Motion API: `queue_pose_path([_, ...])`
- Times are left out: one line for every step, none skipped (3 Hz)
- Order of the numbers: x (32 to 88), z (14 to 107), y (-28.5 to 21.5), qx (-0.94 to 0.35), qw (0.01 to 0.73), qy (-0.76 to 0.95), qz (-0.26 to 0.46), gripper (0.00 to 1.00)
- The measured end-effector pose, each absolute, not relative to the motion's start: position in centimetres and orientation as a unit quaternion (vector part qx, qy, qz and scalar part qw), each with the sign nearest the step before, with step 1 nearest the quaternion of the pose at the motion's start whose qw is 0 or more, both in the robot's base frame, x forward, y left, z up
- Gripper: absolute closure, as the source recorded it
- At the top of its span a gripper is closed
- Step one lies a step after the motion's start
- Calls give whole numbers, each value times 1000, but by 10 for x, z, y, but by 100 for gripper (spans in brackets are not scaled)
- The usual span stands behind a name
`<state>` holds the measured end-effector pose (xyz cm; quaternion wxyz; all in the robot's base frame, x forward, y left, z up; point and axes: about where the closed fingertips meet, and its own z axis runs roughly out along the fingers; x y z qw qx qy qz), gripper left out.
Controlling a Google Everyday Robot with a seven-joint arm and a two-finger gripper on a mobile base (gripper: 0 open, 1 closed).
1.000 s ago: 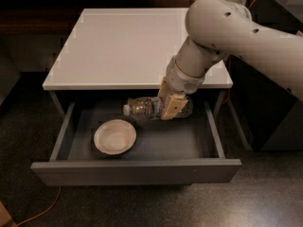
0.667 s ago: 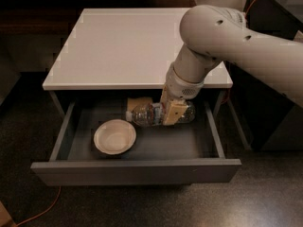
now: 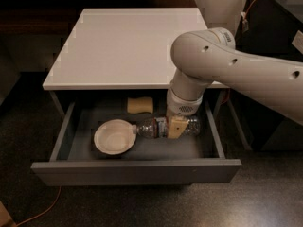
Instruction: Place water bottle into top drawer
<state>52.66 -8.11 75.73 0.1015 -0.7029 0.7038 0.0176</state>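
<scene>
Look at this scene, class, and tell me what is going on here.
A robot arm reaches down into the open top drawer of a white-topped cabinet. Its gripper sits over the middle of the water bottle, which it is lowering on its side into the drawer, cap end next to a white bowl. A yellow sponge lies further back. The bottle is not yet released.

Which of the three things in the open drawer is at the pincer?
The water bottle, held on its side with the pincer around its middle; the white bowl sits by its cap, the yellow sponge farther back.
</scene>
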Motion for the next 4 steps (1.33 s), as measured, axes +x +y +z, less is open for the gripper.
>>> queue_pose_path([529, 733, -92, -684, 86, 724, 2, 100])
queue_pose_path([534, 697, -102, -663, 75, 744, -4, 99])
queue_pose_path([542, 668, -108, -655, 80, 751, -14, 69])
queue_pose_path([546, 653, -111, -656, 84, 750, -18, 46])
